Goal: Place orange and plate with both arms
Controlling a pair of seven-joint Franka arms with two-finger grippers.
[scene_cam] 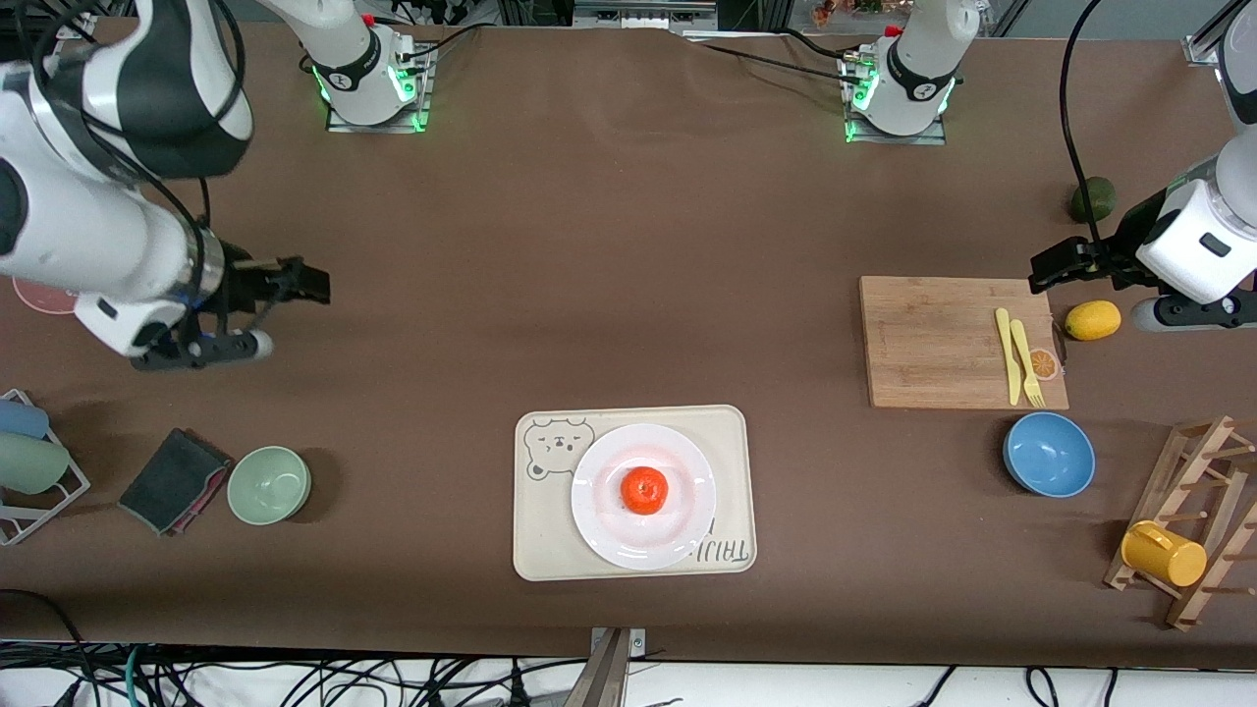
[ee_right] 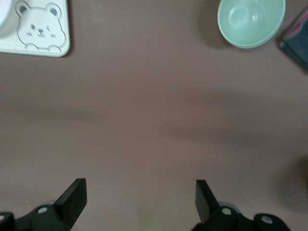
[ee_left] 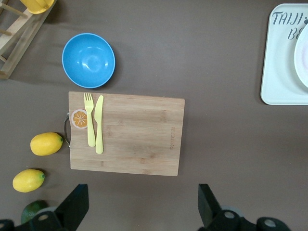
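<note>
The orange sits in the middle of the white plate. The plate rests on a cream bear-print tray near the table's front edge. My right gripper is open and empty, over bare table toward the right arm's end; in the right wrist view only bare table lies between its fingers. My left gripper is open and empty, over the table just off the cutting board's farther edge, and it also shows in the left wrist view. A sliver of the plate shows there too.
A wooden cutting board holds a yellow fork, knife and orange-slice disc. Around it are two lemons, a dark green fruit and a blue bowl. A wooden rack with a yellow mug stands nearby. A green bowl and a dark cloth lie toward the right arm's end.
</note>
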